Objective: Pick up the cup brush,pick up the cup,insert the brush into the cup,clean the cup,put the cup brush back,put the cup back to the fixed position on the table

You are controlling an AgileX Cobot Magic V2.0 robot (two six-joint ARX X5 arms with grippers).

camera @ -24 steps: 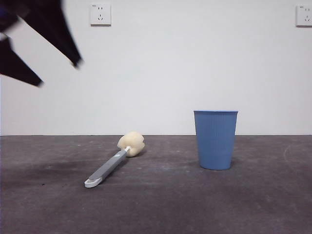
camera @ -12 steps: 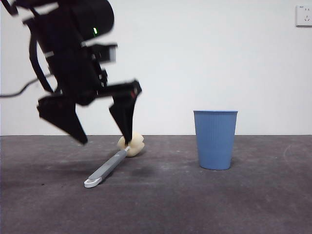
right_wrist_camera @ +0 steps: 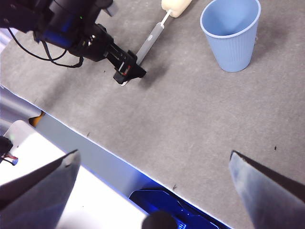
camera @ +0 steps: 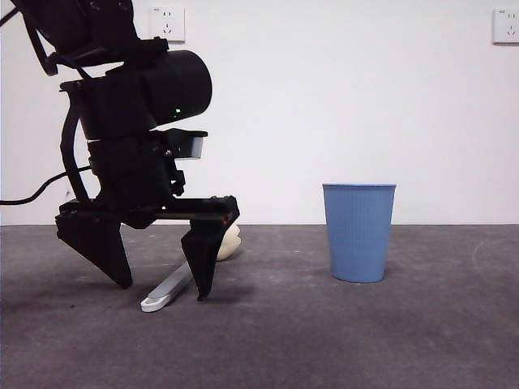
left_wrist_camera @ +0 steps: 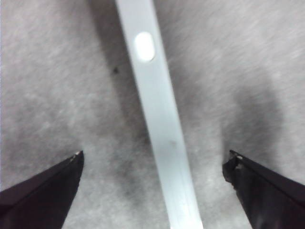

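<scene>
— Front view first: what is the working arm doing?
— The left gripper (camera: 162, 288) hangs low over the table (camera: 324, 340), jaws spread wide, one on each side of the cup brush (camera: 169, 290). They grip nothing. The brush lies flat, its sponge head partly hidden behind a jaw. The cup (camera: 358, 232) stands upright, well apart from it.

— And the left wrist view?
— The grey handle (left_wrist_camera: 159, 129) runs between the two jaw tips, clear of both.

— The right wrist view?
— The right gripper (right_wrist_camera: 152, 167) waits high off the near edge of the tabletop, jaws wide apart and empty. Below, the left gripper (right_wrist_camera: 128, 74) covers the handle's end, and the cup (right_wrist_camera: 231, 36) stands near the sponge head (right_wrist_camera: 175, 6).
</scene>
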